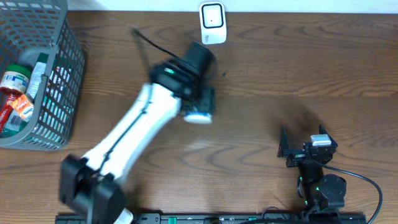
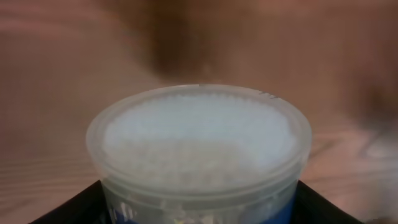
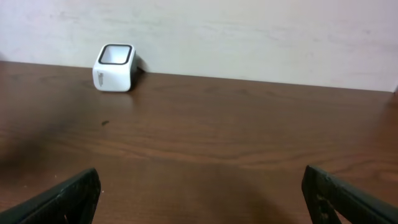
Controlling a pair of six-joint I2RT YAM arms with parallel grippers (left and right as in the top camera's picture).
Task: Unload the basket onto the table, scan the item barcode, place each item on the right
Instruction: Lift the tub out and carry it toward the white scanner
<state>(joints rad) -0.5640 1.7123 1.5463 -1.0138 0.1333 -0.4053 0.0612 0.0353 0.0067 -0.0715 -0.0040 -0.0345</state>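
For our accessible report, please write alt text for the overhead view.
The left tool holds a tub near the white scanner at the far edge of the table. A grey basket with items stands at left; the right tool rests open at lower right.

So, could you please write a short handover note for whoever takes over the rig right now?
Left gripper: shut on the white-lidded tub, held over mid-table, short of the scanner at the back edge.
Right gripper: open, empty, at the near right.
Basket at the left edge holds other items.
Done: tub is in hand.
To do: show its barcode to the scanner; no barcode visible in these views.
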